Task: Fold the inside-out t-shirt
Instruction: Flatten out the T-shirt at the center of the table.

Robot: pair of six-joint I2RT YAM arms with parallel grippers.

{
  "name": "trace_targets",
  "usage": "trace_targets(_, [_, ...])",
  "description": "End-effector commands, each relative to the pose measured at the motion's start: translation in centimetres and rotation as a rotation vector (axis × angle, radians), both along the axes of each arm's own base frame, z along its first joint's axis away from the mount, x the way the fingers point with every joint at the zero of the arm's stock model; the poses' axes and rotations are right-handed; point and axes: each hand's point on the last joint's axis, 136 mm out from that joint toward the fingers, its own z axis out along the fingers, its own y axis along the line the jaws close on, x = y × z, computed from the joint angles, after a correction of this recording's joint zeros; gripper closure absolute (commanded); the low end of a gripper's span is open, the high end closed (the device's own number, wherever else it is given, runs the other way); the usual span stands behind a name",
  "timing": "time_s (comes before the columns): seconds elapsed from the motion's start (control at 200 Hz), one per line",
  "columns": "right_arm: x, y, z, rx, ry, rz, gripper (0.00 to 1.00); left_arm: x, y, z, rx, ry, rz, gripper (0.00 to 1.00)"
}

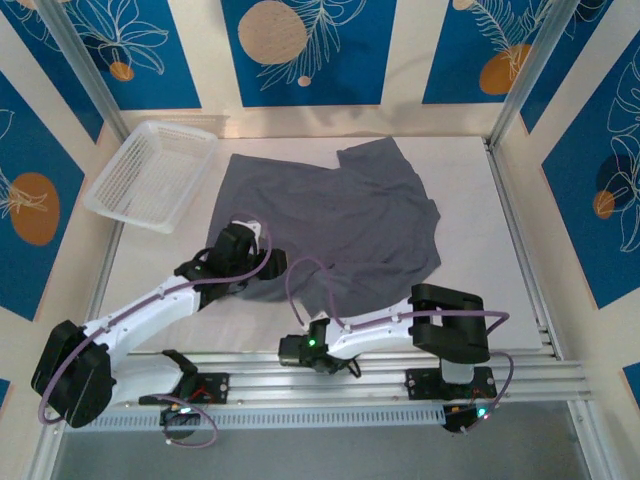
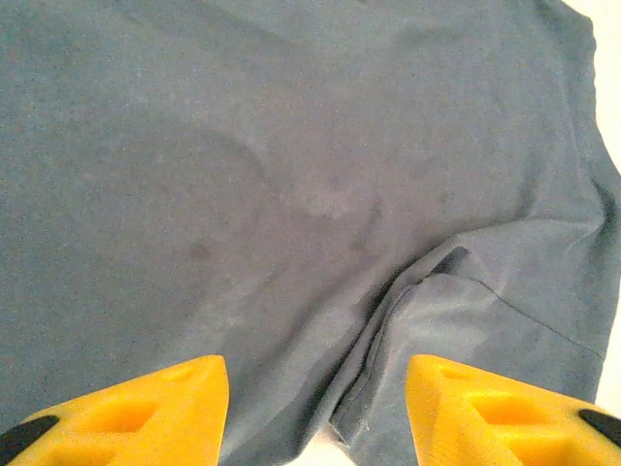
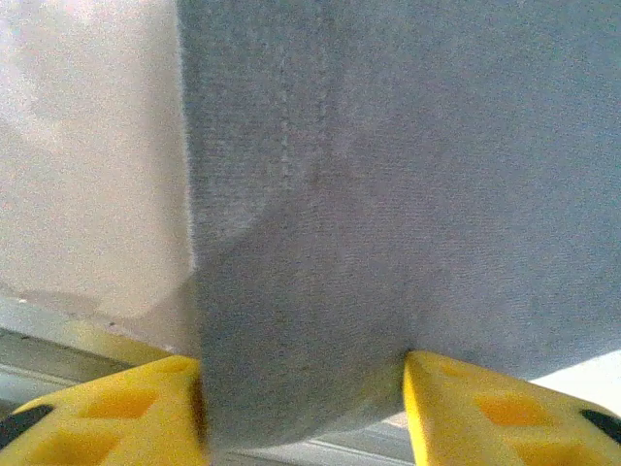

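The table [image 1: 470,215] is bounded by a metal rail [image 1: 400,362] along the near edge and by slanted frame posts at both sides. The widest bare stretch lies to the right of the inside-out t-shirt [image 1: 335,215], with a narrower bare strip between its near edge and the rail. At the far-left corner sits a white mesh basket [image 1: 150,172], just beside the shirt's left edge but apart from it. The shirt lies spread over the middle of the table, its near corner reaching towards the rail. The left gripper [image 1: 240,250] hangs over the shirt's near-left part. In the left wrist view its yellow fingers [image 2: 146,413] stand wide apart with nothing clasped between them. The right gripper [image 1: 296,350] sits at the near corner, jaws partway open. There the hemmed corner of the cloth [image 3: 388,194] stands up between the fingers [image 3: 485,413], unpinched. The shirt is plain slate grey with no print and mostly smooth, apart from low wrinkles and one folded-over flap [image 2: 485,320].
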Motion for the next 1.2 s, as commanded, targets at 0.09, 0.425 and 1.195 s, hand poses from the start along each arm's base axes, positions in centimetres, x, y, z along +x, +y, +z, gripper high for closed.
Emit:
trace_targets(0.09, [-0.7,-1.4,-0.4,-0.027,0.027,0.003,0.43,0.2,0.8,-0.2,0.004,0.001,0.039,0.49])
trace_targets(0.425, [-0.5,-1.0,2.3,0.044,0.021,0.018,0.79,0.2,1.2,-0.8,0.027,0.028,0.060,0.48])
trace_targets(1.195, [9.6,-5.5,8.3,0.627,-0.025,-0.305,1.00,-0.2,13.0,-7.9,0.503,0.394,0.426,0.51])
